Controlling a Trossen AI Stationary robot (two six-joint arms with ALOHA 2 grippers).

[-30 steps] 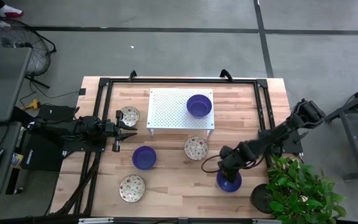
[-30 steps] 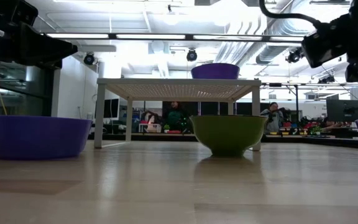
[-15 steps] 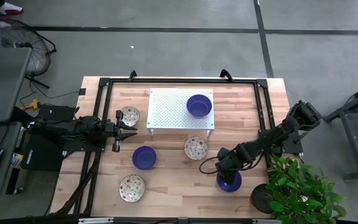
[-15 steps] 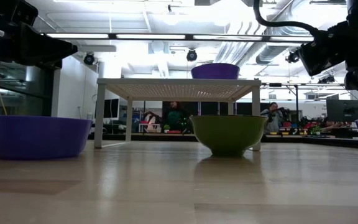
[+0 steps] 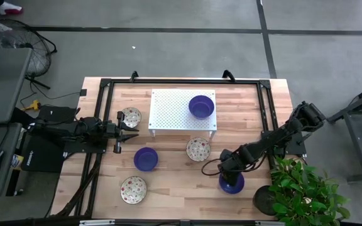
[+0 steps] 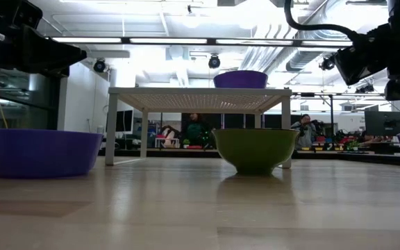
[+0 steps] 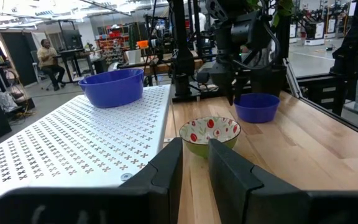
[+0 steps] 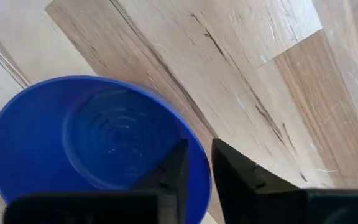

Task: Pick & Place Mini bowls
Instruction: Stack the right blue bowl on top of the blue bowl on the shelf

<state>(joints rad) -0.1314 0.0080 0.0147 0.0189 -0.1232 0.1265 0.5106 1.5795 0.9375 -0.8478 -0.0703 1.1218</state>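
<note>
A blue mini bowl [image 5: 231, 183] sits on the wooden table near its front right, and my right gripper [image 8: 197, 177] points down at its rim, closing on it. Another blue bowl [image 5: 201, 106] stands on the white perforated rack [image 5: 168, 112], and one more [image 5: 146, 159] rests on the table. Three cream speckled bowls [image 5: 198, 149] [image 5: 131, 116] [image 5: 133, 188] also rest on the table. My left gripper [image 7: 194, 177] waits level at the table's left, a narrow gap between its fingers and nothing in it. My right gripper has the blue bowl's rim [image 8: 202, 163] between its two fingers, one finger [image 8: 169, 174] inside the bowl and the other [image 8: 238, 177] outside. The fingers come from above, pointing down. The bowl stands upright with its base on the table.
A potted plant [image 5: 303, 191] stands at the table's front right corner, close to my right arm. A black tube frame [image 5: 181, 81] runs along the table's far and side edges. Bare wood lies between the bowls.
My right arm has sunk a little toward the blue bowl at the front right. The bowl has stayed where it was.
</note>
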